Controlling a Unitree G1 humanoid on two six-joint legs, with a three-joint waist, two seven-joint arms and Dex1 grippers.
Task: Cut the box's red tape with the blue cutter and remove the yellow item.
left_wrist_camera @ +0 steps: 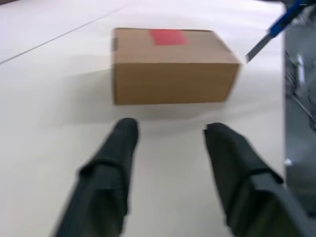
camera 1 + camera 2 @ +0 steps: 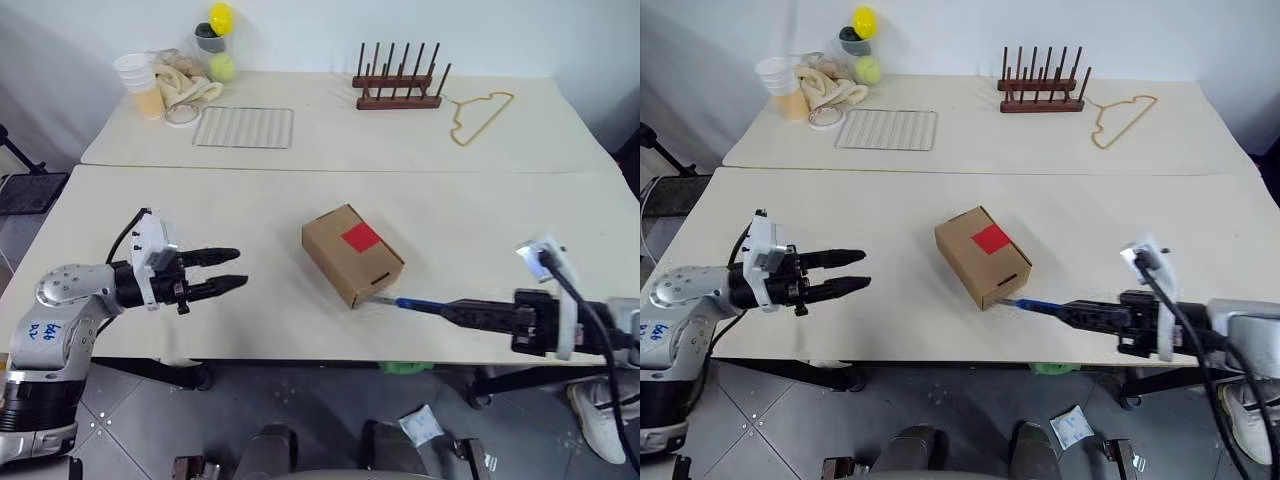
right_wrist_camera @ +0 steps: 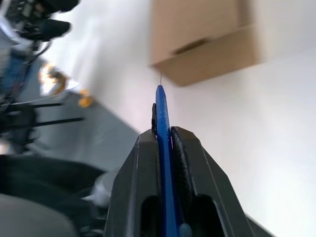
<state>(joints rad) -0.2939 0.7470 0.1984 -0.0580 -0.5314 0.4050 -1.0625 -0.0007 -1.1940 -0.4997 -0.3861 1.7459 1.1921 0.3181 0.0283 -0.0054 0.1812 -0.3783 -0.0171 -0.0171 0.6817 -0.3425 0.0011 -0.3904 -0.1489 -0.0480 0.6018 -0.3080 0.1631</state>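
Nearest to my head camera were my two arms over the front edge of the cream table [image 2: 250, 190]. My left gripper [image 2: 235, 270], with two black fingers, hung above the table, well apart from the small brown cardboard box [image 2: 352, 254]; its fingers stood a little apart and gripped nothing. My right gripper [image 2: 450, 308] was clenched on the slim blue cutter [image 2: 408, 302], whose tip pointed at the box's near end, just beside it. On the closed top of the box sat the red tape [image 2: 361, 237], a bright red square patch. At the far left corner of the table stood paper cups [image 2: 140, 82], a wire rack [image 2: 244, 127], a glossy yellow egg shape [image 2: 221, 18] and a yellow-green ball [image 2: 222, 67]; a wooden peg rack [image 2: 398, 80] and a wooden hanger [image 2: 480, 115] lay farther right.

From my left wrist, I saw the box beyond my parted fingers [image 1: 111, 177], clear of them.

From my right wrist, the cutter was squeezed between my fingers [image 3: 190, 163], aiming at the box [image 3: 207, 39].
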